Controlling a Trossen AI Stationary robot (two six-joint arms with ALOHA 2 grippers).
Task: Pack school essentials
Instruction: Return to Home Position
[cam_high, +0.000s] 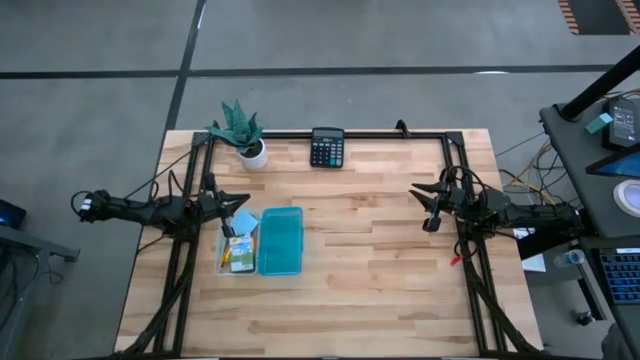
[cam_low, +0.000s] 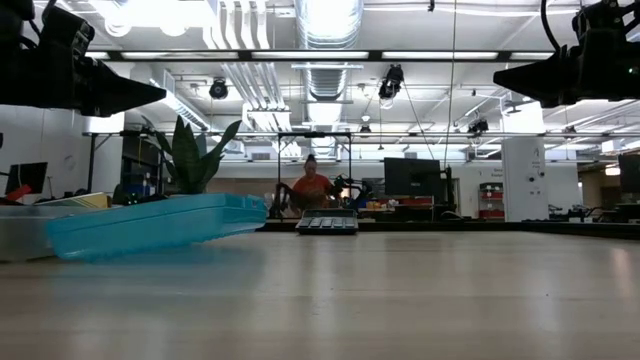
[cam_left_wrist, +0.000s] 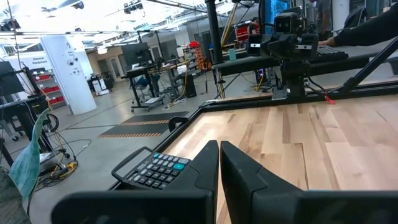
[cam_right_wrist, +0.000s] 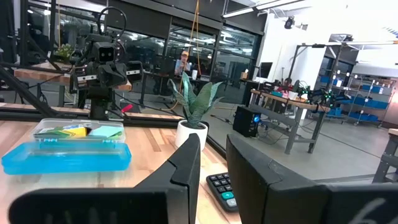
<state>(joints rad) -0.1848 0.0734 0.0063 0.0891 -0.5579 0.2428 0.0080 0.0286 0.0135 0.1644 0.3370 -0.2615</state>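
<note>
Likely light, stiff, slick: pinch stationery (cam_right_wrist: 79, 131) across narrow sides. Left gripper (cam_left_wrist: 219, 146) empty, almost closed; right gripper (cam_right_wrist: 213, 138) empty, slightly parted.

Potted plant (cam_high: 241, 133) and calculator (cam_high: 327, 147) along table's (cam_high: 380, 290) far edge.

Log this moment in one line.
left gripper shut, raised by clear box | right gripper slightly parted, raised, table's right | stationery packed | teal lid off, beside box

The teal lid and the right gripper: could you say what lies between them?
Nothing; the high view shows bare table between the teal lid and right gripper.
</note>
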